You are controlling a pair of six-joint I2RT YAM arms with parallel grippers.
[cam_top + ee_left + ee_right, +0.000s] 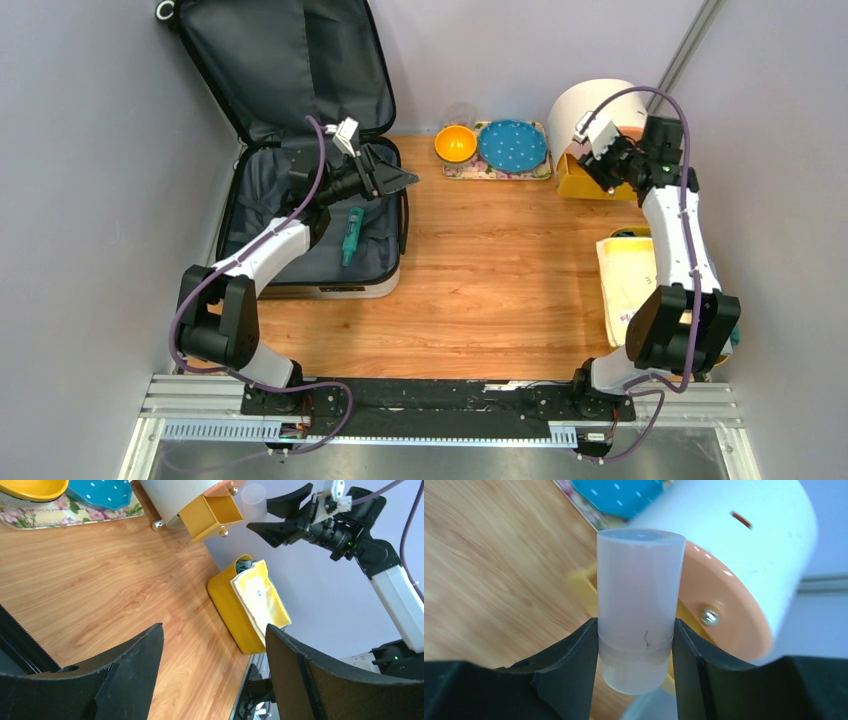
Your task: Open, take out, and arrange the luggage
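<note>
The luggage (300, 60) lies open at the back left, its lid leaning on the wall and its dark grey lining showing. A teal object (352, 233) lies in the lower half. My left gripper (408, 181) hovers over the luggage's right edge, pointing right. It is open and empty, and the left wrist view shows wood between the fingers of this gripper (214, 626). My right gripper (635, 625) is shut on a frosted translucent cup (639, 580). It holds the cup just in front of the round cream-and-orange drawer box (744, 540).
A floral tray (497, 172) at the back holds an orange bowl (455, 143) and a blue dotted plate (512, 145). A yellow drawer (210, 512) sticks out of the drawer box (590, 105). A yellow bin (232, 610) with a pale cloth (260, 600) stands at the right edge.
</note>
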